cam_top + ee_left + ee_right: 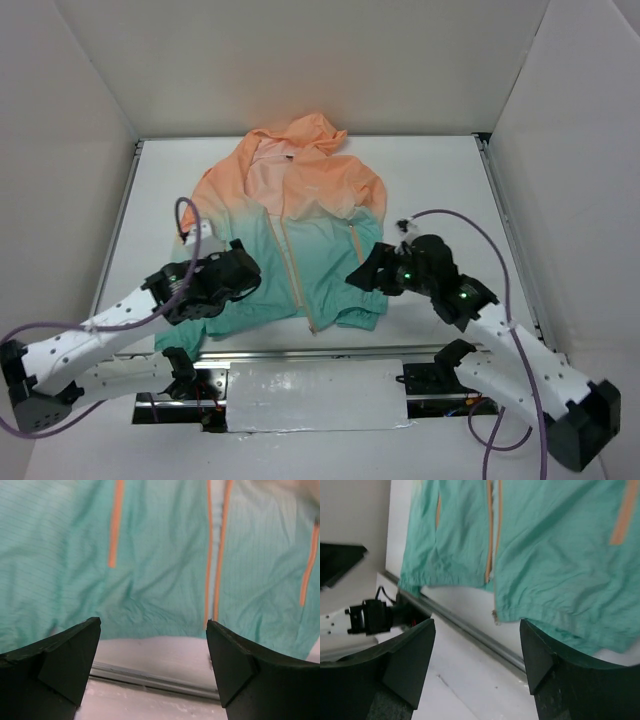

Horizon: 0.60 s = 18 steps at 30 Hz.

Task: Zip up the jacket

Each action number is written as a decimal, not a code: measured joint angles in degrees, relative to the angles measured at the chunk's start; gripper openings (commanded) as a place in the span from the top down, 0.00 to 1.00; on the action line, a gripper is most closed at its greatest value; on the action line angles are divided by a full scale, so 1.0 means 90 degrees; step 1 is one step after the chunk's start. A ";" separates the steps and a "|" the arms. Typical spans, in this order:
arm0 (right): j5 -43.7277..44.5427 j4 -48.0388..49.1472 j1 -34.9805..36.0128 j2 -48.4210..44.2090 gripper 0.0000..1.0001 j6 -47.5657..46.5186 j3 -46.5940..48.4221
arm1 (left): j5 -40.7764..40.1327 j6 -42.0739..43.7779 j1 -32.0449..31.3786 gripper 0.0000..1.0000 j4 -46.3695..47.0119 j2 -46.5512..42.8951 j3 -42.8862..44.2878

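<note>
Jacket (300, 235): thin, crinkled windbreaker, peach fading to teal, flat mid-counter (440, 180). Hood toward far wall, hem just short of metal rail (470, 630) at near edge. Orange front zipper (221, 555): two tapes side by side, narrow gap between.

Left pincer (152, 625): spread wide above left hem, empty.

Right pincer (477, 625): jaws apart, nothing between, by right hem.

White side walls (60, 150) well apart from sleeves.

The jacket (300, 230) lies flat on the table (440, 180), hood (305, 135) toward the far wall and hem (270, 318) toward the arm bases, with the left gripper (248, 272) above it left of the front zipper (292, 270) and the right gripper (360, 276) right of it.
</note>
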 measured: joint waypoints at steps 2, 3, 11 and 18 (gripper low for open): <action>0.0041 0.0459 0.0653 0.0695 0.29 0.0204 -0.0049 | -0.0287 0.0017 0.0245 0.01 -0.0321 -0.0442 0.0005; 0.0134 0.0675 0.1035 0.1154 0.31 0.0282 0.0032 | -0.0440 0.0039 0.0481 0.01 -0.0493 -0.0656 0.0012; 0.0342 0.2025 0.2103 0.4614 0.41 0.0549 0.1185 | -0.0889 0.1069 0.1472 0.01 -0.0457 -0.1438 0.0024; 0.0432 0.2273 0.2363 0.6212 0.42 0.0532 0.2055 | -0.0549 0.1588 0.1474 0.01 0.0087 -0.1693 -0.0381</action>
